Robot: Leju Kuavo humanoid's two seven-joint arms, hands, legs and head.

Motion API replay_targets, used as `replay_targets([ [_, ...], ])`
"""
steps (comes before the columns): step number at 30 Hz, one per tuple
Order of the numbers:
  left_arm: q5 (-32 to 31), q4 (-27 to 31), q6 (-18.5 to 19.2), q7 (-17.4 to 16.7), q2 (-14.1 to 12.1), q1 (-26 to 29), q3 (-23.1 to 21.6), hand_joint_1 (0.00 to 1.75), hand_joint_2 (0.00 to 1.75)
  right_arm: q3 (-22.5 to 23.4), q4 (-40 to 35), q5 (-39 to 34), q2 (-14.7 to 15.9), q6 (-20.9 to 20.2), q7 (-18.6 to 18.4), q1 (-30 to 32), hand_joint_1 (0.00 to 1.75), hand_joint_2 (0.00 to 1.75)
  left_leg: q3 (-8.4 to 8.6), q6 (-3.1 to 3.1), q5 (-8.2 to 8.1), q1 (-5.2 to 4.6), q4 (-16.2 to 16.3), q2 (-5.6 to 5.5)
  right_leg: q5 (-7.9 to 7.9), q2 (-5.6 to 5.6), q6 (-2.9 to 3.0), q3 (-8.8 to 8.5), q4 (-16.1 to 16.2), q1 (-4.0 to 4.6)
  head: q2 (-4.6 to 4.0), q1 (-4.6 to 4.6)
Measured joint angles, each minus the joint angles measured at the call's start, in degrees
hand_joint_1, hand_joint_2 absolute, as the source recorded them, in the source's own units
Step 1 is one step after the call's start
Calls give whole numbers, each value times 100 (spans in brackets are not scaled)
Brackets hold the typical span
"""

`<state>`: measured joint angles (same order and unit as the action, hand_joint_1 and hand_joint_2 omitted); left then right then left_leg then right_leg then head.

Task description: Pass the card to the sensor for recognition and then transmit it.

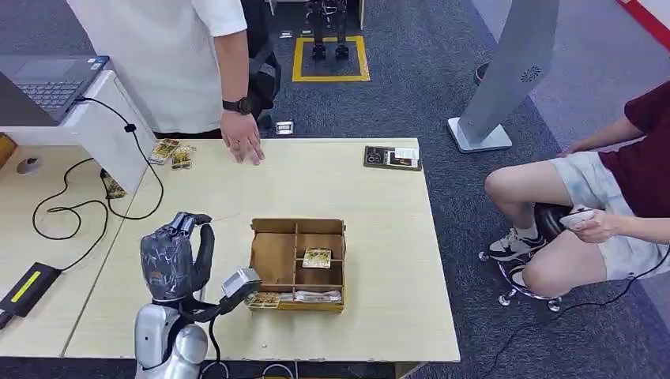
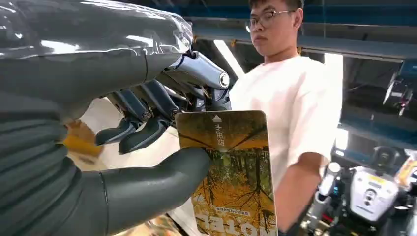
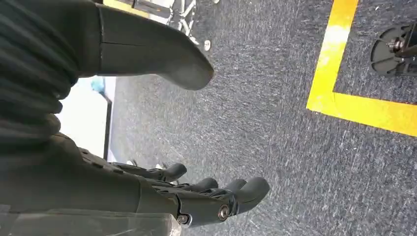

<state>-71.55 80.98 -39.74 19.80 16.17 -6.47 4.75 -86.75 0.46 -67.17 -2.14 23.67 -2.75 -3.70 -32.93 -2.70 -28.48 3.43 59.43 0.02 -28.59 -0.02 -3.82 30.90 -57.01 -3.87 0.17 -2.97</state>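
Observation:
My left hand (image 1: 175,257) is raised above the near left part of the table (image 1: 379,237), left of the wooden box. In the left wrist view that hand (image 2: 123,123) pinches a yellow-and-brown hotel card (image 2: 236,167) between thumb and fingers, held upright toward the person in the white shirt (image 2: 290,108). A flat black phone-like item (image 1: 393,158) lies at the table's far right edge. My right hand (image 3: 162,191) hangs over grey carpet, fingers apart and holding nothing.
A partitioned wooden box (image 1: 276,257) holds a card (image 1: 317,257), with more at its front edge (image 1: 265,299). Loose cards (image 1: 172,151) lie far left. The standing person's hand (image 1: 241,140) rests at the far edge. Another person (image 1: 600,197) sits on the right. Cables (image 1: 71,209) and a laptop (image 1: 47,83) occupy the left desk.

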Motion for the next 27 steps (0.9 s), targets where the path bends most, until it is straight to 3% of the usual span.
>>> replay_targets([
  [7, -323, 2, -2, 4, 17, 1, 743, 175, 175, -70, -42, -2, 13, 28, -46, -2, 0, 175, 0, 0, 0, 0, 0, 0, 0, 0, 0, 1, 0, 0, 0, 0],
  [14, -696, 4, -2, -556, 6, 9, 987, 175, 175, -120, -46, -7, 13, 33, -50, -7, 0, 175, -1, 0, 0, 0, 0, -1, 0, -1, 0, 0, 0, 0, 0, 0],
  [21, -1160, -11, -2, -1638, -66, 26, 961, 175, 175, -173, -46, -35, 13, 24, -31, -14, 0, 175, -1, 0, 0, 0, 0, 0, 0, -1, 0, 1, 0, 0, 0, 0],
  [27, -1437, -214, 0, -2466, -312, 64, 725, 175, 175, -186, -44, -79, 13, 15, -31, -19, 0, 175, -1, 0, 0, 0, 0, 0, 0, -1, 0, 0, 0, 0, 0, 0],
])
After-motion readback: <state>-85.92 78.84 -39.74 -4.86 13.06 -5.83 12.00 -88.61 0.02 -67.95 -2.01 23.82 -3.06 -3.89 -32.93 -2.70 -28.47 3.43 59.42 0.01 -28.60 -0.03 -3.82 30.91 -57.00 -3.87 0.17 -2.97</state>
